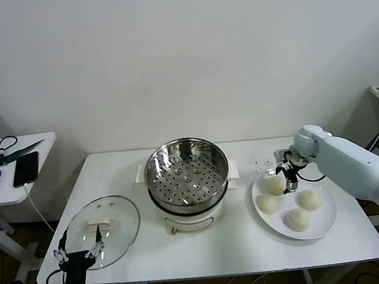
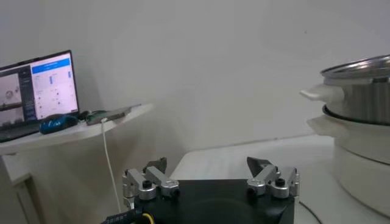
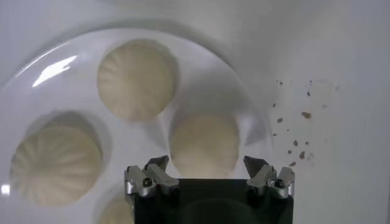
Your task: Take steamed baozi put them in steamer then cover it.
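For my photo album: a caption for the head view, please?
Right end effector open above a baozi on the plate; steamer uncovered.

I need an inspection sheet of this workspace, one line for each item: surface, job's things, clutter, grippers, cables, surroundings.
Surface: white table, dark crumbs beside the plate.
Job's things: four baozi on the white plate; steamer uncovered, its tray holding no buns; glass cover flat on the table, left of the steamer.
Clutter: nothing seen besides the crumbs.
Grippers: right gripper open above one baozi on the plate; left gripper open at the cover's near edge.
Cables: white cable hanging from the side table.
Surroundings: side table with laptop, mouse, phone; plain wall.
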You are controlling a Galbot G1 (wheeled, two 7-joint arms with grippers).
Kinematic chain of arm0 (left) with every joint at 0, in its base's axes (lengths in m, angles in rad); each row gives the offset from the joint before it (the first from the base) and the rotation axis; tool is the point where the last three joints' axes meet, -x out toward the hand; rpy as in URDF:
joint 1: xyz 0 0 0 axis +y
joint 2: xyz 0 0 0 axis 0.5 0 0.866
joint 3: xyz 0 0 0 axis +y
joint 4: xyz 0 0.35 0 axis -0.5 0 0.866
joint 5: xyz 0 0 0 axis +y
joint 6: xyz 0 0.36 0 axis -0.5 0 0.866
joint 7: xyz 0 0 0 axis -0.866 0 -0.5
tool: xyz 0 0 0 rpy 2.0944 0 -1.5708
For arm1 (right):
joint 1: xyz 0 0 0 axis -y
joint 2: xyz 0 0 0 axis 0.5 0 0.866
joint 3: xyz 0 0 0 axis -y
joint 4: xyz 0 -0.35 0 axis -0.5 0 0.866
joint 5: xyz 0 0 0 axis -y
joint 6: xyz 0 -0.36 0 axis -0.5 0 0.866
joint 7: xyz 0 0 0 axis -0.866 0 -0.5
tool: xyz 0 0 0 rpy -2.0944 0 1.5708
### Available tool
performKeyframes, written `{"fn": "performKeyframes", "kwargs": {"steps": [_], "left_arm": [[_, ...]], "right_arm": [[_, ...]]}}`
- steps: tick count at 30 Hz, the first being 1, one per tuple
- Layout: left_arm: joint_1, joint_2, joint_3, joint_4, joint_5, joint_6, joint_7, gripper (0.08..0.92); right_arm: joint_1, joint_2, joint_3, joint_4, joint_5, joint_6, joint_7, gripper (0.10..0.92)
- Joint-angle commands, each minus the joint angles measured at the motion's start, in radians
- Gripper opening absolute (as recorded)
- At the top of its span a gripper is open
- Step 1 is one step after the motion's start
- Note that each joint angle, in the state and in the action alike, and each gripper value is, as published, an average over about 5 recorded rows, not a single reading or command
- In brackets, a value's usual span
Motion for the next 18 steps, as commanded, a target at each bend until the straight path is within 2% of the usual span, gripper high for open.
{"fn": "performKeyframes", "kwargs": {"steps": [1, 11, 18], "left_arm": [[0.0, 0.0, 0.0, 0.003, 0.001, -0.001, -0.002, 0.823], [0.007, -0.001, -0.001, 0.003, 0.002, -0.004, -0.003, 0.823], [0.018, -0.003, -0.002, -0.001, 0.0, -0.01, -0.004, 0.823]], "right_arm": [[0.007, 0.038, -0.004, -0.049, -0.009, 0.004, -0.005, 0.821], [0.012, 0.027, 0.007, -0.04, -0.005, 0.016, -0.009, 0.711], [0.1, -0.018, -0.049, 0.023, 0.04, 0.059, -0.019, 0.684]]}}
